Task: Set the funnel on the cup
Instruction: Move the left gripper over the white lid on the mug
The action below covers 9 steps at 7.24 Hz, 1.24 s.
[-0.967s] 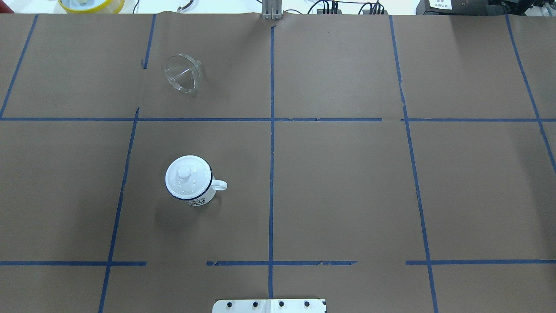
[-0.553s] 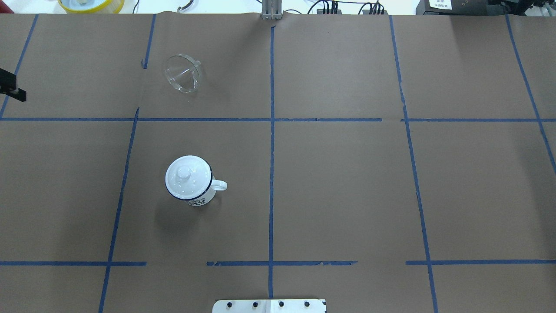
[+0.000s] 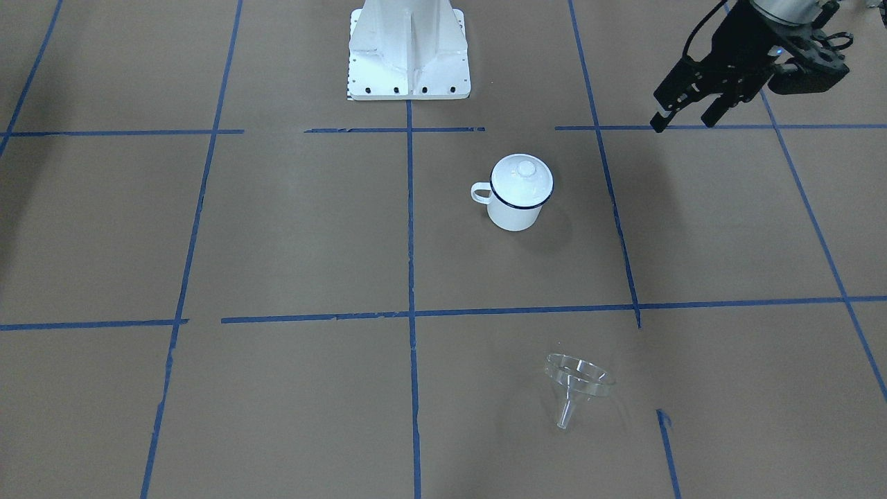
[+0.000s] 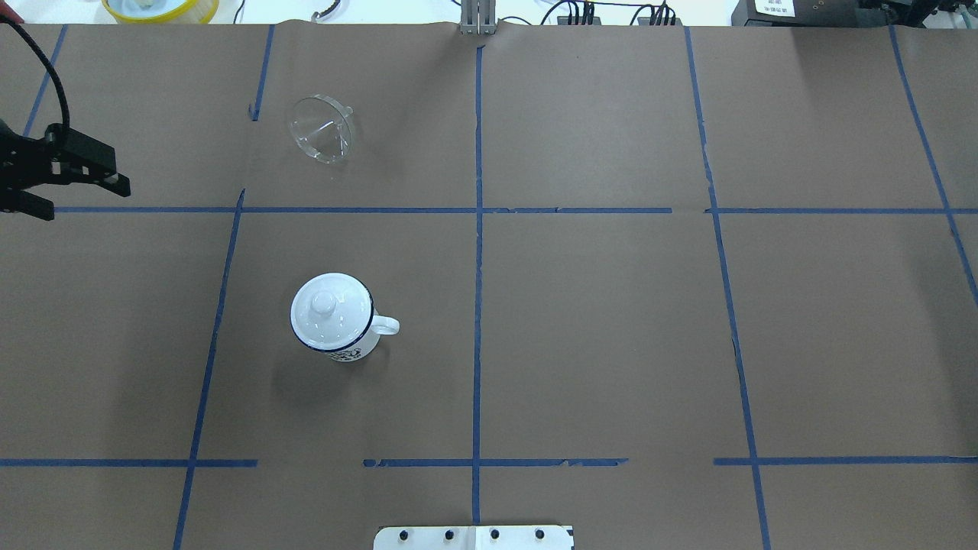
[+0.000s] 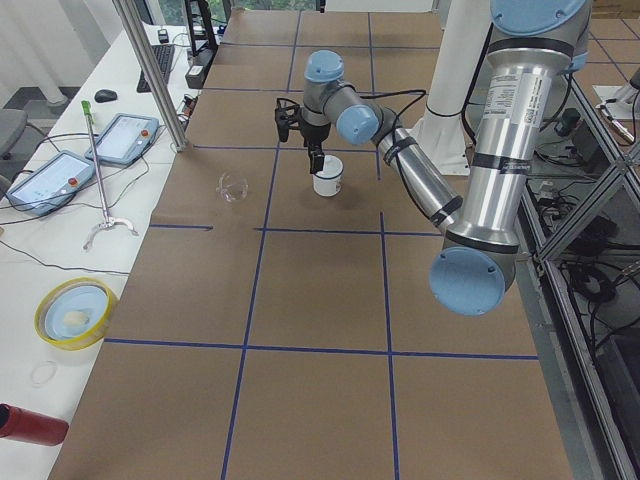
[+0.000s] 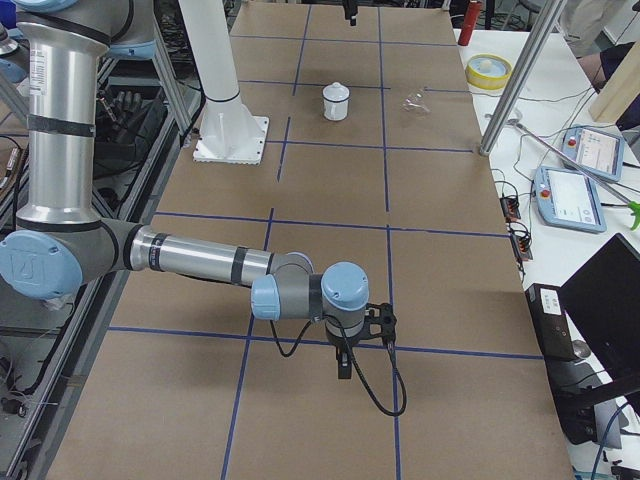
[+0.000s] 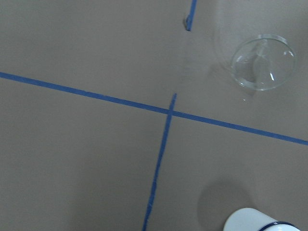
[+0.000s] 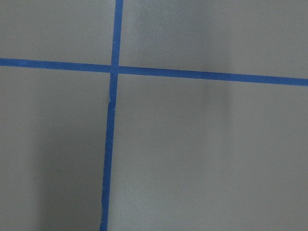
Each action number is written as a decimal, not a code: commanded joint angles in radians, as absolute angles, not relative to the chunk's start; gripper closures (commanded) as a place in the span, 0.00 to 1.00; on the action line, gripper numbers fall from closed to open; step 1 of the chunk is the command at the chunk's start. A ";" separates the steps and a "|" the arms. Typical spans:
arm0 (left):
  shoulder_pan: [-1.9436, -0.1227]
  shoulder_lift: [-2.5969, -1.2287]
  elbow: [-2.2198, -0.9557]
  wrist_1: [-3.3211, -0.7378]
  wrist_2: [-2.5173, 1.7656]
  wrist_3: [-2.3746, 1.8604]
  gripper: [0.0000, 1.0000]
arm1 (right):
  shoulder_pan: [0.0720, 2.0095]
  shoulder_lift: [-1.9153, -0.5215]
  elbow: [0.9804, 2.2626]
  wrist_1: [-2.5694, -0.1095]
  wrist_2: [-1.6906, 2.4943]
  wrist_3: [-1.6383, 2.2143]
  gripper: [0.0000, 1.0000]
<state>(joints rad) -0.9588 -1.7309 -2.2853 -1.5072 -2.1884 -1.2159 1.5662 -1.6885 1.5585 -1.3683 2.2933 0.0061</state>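
Note:
The clear plastic funnel (image 4: 321, 128) lies on its side on the brown paper at the far left-centre; it also shows in the front view (image 3: 578, 384) and the left wrist view (image 7: 263, 61). The white cup (image 4: 336, 325) with a dark blue rim stands upright nearer the robot, handle to the right, with a white knobbed lid (image 4: 325, 305) on it. My left gripper (image 4: 88, 202) is open and empty at the left edge, well left of both; it also shows in the front view (image 3: 682, 123). My right gripper (image 6: 345, 365) shows only in the right side view; it is empty, but I cannot tell whether it is open.
Blue tape lines divide the brown paper into squares. The robot's white base (image 3: 409, 48) stands at the near middle edge. A yellow-rimmed bowl (image 4: 160, 8) and cables sit beyond the far edge. Tablets and a metal post (image 5: 150, 75) stand on the operators' side.
My left gripper has come into the overhead view from the left edge and moved to the right. The funnel and the cup have not moved.

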 commanded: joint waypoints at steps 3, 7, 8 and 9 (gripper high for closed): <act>-0.705 -1.949 -2.338 -1.187 -2.012 -1.496 0.00 | 1.566 -1.689 1.557 -1.368 2.292 0.006 0.00; -0.568 -2.115 -2.107 -1.210 -1.907 -1.617 0.04 | 1.566 -1.689 1.559 -1.368 2.293 0.006 0.00; -0.568 -2.105 -2.083 -1.262 -1.907 -1.614 0.09 | 1.566 -1.689 1.559 -1.368 2.293 0.006 0.00; -0.571 -2.099 -2.062 -1.282 -1.892 -1.573 0.11 | 1.566 -1.689 1.559 -1.368 2.293 0.006 0.00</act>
